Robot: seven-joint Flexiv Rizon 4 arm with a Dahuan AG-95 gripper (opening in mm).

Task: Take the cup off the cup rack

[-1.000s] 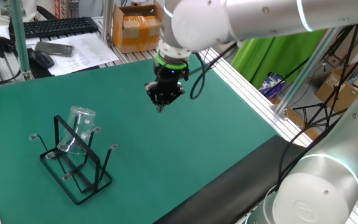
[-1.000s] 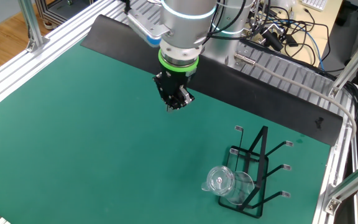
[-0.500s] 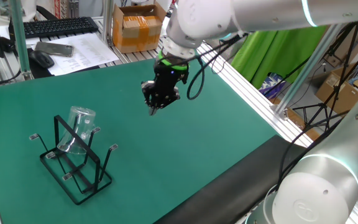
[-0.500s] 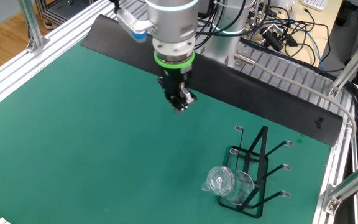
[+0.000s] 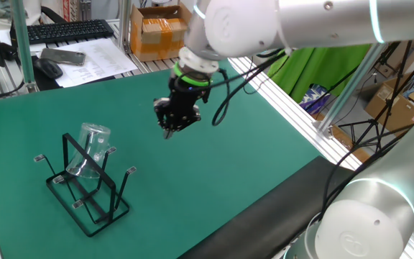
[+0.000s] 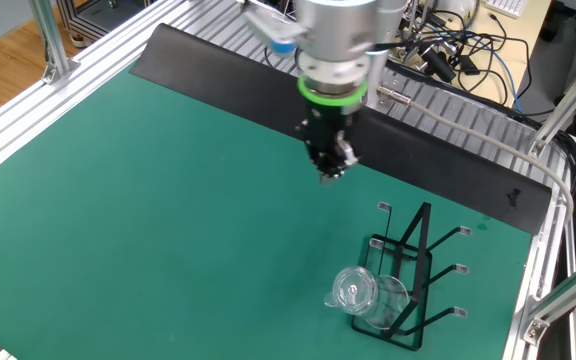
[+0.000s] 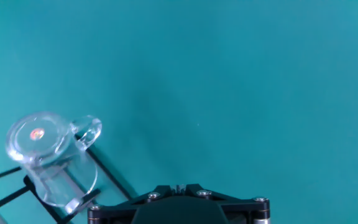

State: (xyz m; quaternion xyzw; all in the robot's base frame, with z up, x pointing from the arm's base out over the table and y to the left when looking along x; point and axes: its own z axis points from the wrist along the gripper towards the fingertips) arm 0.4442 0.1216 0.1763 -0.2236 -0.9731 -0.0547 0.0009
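I see the cup [image 5: 92, 149], a clear mug holding nothing, hung upside down and tilted on a prong of the black wire cup rack [image 5: 86, 188]. The rack stands on the green worktop [image 5: 214, 165], near one corner in the other fixed view. My tool [image 5: 169, 131] hangs above the worktop's middle, well apart from the rack, its fingertips pressed together and carrying nothing.
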